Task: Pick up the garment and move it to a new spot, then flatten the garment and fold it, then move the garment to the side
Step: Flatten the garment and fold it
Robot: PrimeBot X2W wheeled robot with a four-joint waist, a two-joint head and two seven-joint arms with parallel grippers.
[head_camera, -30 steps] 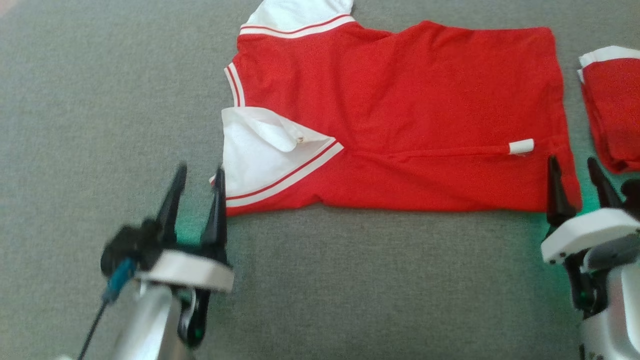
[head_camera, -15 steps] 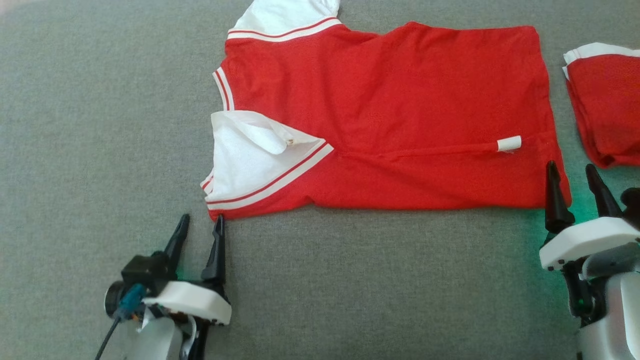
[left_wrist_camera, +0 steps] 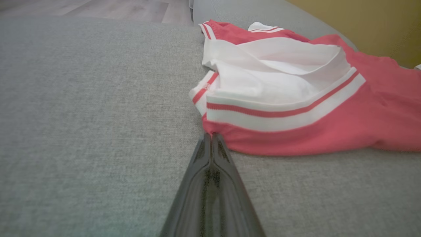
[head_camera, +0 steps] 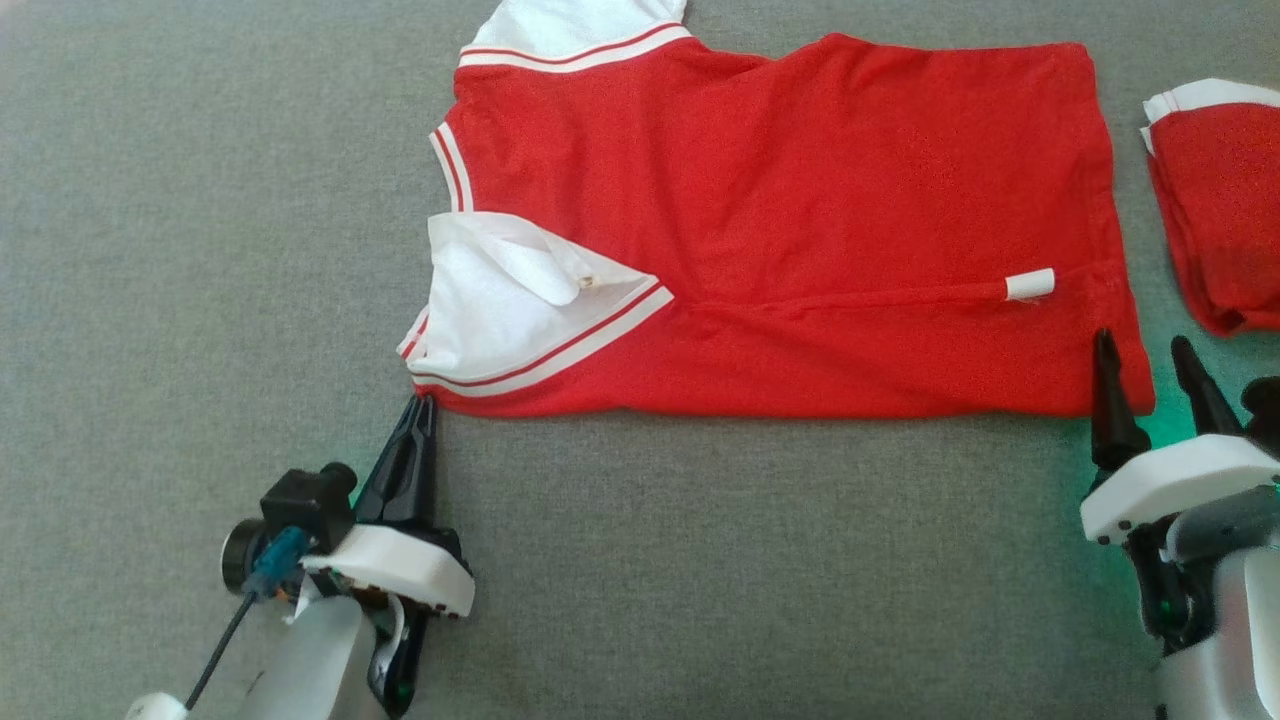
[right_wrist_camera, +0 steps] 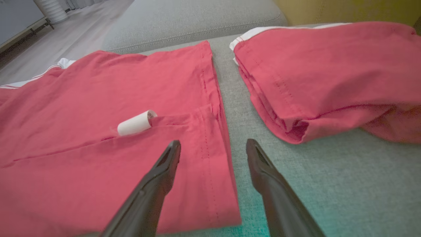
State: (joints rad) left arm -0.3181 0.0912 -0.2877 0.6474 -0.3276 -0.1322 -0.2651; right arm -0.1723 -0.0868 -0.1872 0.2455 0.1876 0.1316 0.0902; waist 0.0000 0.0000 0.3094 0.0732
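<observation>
red shirt waits on the sofa: my left gripper [head_camera: 418, 410], clenched tight, noses against the near left corner of the red garment [head_camera: 800, 220]. it lies spread on the grey cushion [head_camera: 200, 250] with a white sleeve [head_camera: 500, 300] turned in on top. the tips touch the cloth in the left wrist view, but i cannot tell whether any of it is caught between them. my right gripper [head_camera: 1142, 343] stands released at the near right corner, jaws wide across the hem, one finger over the fabric and the other over bare cushion. a second red piece [head_camera: 1220, 200], folded, sits just beside the garment on the right, not touching it.

the cloth looks thin, light and limp, with no stiffness to carry its own shape. taken at one point it would likely sag and bunch, and the rough upholstery may drag at it. i judge the two near corners the places to hold, pinching through every layer at the stitched hem, where the fabric is thickest. the small white tag [head_camera: 1030, 285] is no handle.
</observation>
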